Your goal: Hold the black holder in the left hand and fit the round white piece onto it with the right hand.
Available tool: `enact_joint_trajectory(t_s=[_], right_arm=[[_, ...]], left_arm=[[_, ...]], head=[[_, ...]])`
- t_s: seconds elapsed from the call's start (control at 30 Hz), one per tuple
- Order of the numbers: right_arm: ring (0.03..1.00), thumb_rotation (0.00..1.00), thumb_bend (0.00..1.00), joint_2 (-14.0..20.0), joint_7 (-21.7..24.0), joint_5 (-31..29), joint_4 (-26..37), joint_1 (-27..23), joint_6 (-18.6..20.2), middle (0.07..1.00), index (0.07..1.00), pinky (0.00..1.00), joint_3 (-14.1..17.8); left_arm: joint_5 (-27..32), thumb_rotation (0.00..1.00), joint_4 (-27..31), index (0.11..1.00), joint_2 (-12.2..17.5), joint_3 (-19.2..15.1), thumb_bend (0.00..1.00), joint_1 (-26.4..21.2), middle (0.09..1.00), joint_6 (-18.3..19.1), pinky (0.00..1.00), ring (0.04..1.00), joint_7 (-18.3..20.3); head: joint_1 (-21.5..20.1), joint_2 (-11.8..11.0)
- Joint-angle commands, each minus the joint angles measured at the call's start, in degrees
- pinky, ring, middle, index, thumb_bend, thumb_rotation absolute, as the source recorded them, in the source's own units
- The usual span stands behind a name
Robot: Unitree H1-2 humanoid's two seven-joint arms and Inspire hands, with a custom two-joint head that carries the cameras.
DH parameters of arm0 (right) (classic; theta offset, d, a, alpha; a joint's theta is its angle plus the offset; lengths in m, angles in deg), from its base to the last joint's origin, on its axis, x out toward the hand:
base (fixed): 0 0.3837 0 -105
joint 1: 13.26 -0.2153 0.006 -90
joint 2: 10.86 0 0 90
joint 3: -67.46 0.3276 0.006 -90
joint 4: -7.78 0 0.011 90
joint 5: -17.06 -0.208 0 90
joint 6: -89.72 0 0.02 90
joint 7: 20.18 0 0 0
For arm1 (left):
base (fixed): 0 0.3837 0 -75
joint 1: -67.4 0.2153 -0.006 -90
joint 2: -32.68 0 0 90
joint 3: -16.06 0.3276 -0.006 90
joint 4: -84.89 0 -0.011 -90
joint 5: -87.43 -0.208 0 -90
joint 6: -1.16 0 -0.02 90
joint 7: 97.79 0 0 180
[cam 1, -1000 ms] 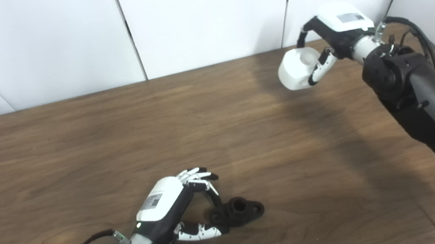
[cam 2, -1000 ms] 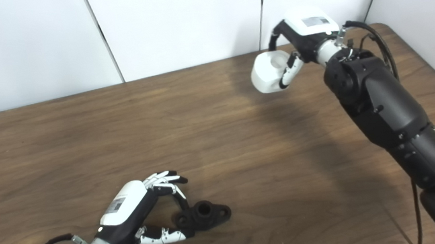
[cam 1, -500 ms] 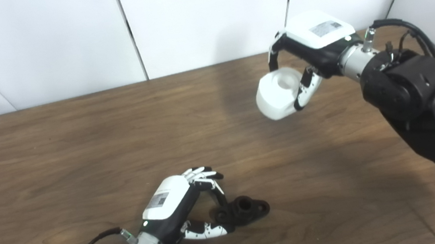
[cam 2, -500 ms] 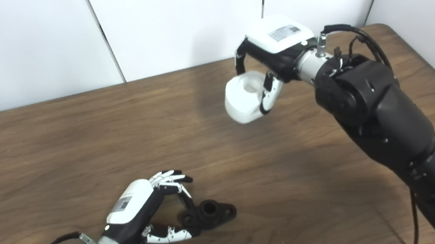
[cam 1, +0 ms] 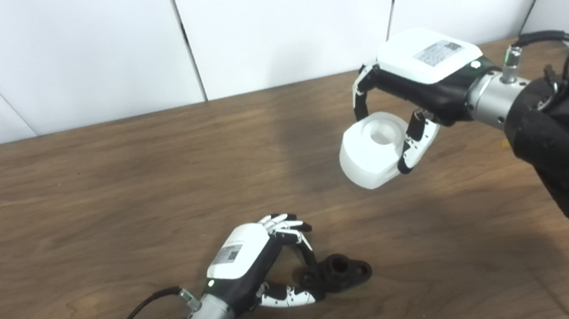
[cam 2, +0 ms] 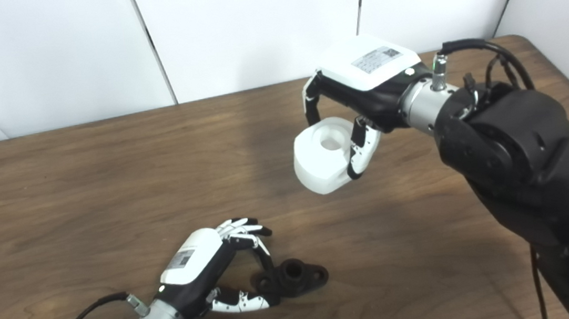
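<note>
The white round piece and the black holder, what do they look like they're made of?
Round white piece: likely plastic, maybe printed; matte, opaque, evenly white, with soft rounded edges and a shallow central recess. It is held in the right hand.

Black holder: could be cast metal or hard plastic; dull dark finish with faint glints on its raised collar. The look alone doesn't settle it. The left hand grips one end.

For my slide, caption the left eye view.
Right hand carries round white piece above table; left hand pinches black holder.

Lab booth, white partition panels (cam 1: 286,22), wooden table (cam 1: 109,199)
</note>
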Motion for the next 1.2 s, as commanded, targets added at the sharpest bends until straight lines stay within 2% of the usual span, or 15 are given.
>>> enact_joint_trajectory(t_s=[0.0, 0.13, 0.4, 1.17], right_arm=[[0.853, 0.14, 0.53, -0.1, 5.06, 0.23, 2.64, -2.6, 0.81, 0.734, 0.482, 0.76, 1.01], [0.843, 0.14, 0.53, -0.89, 5.06, -0.55, 4.56, -1.68, 0.82, 0.736, 0.481, 0.74, 0.66], [0.859, 0.13, 0.53, -2.36, 6.04, -0.24, 7.09, -0.13, 1.34, 0.748, 0.482, 0.75, -0.59], [0.863, 0.14, 0.53, -3.61, 5.6, -1.94, 7.2, 4.75, 0.6, 0.754, 0.482, 0.75, -3.58]], left_arm=[[0.03, 0.06, -0.72, 0.49, 0.07, 0.52, 0.51, -0.02, 0.825, 1.63, 0.94, 0.92, 2.15], [-0.06, 0.06, -0.88, 0.49, -0.02, 0.55, 0.51, -0.19, 0.819, 1.17, 0.93, 0.914, 1.79], [-0.06, 0.06, -0.83, 0.489, -0.11, 0.49, 0.51, -0.4, 0.817, 1.2, 0.92, 0.911, 1.69], [-2.62, 0.05, 0.3, 0.489, 0.24, 0.84, 0.51, -1.38, 0.823, 2.06, 0.92, 0.91, 3.17]], head=[[-0.06, 0.14], [-0.07, 0.64], [-0.34, 1.56], [-0.47, 4.33]])
